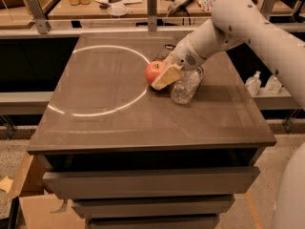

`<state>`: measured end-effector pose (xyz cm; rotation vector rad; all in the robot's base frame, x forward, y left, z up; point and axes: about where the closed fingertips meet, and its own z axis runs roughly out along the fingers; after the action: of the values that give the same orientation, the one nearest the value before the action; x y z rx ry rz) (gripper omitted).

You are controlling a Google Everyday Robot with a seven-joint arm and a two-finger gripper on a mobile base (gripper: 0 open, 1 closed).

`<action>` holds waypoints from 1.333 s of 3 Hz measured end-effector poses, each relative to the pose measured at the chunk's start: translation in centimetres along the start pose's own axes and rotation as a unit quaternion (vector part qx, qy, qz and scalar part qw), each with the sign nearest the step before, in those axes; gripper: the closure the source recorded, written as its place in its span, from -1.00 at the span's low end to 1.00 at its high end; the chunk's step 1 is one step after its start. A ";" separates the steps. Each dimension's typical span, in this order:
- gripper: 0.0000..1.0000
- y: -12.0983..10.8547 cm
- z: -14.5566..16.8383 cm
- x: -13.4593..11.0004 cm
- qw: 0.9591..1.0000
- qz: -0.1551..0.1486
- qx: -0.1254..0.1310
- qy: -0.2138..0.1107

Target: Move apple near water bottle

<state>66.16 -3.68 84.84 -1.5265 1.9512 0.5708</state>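
The counter (143, 123) is a smooth, dark brown, semi-gloss slab that mirrors a ring of light. Above it the end effector (160, 74), with tan matt fingers (167, 76), is opening at the shiny-skinned apple (153, 71) just beside the clear, crinkled plastic water bottle (187, 86). The arm (238, 23) has a smooth off-white plastic shell.

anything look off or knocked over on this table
Only the water bottle stands out: it lies on its side, crinkled, right of centre on the table, rather than standing. No spill shows. The gripper is opening at the apple just left of it, close beside it.
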 end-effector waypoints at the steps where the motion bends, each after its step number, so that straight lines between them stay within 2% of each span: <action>1: -0.26 0.1 0.2 0.3 1.000 -0.002 -0.002 0.007; 2: -0.74 -0.1 0.2 0.3 1.000 -0.008 -0.002 0.013; 3: -1.00 -0.7 -0.2 -0.4 1.000 -0.018 0.003 0.013; 4: -1.00 -1.7 -1.0 -1.3 0.999 -0.028 0.012 0.008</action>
<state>67.81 -3.82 86.55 -1.5710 1.9138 0.5111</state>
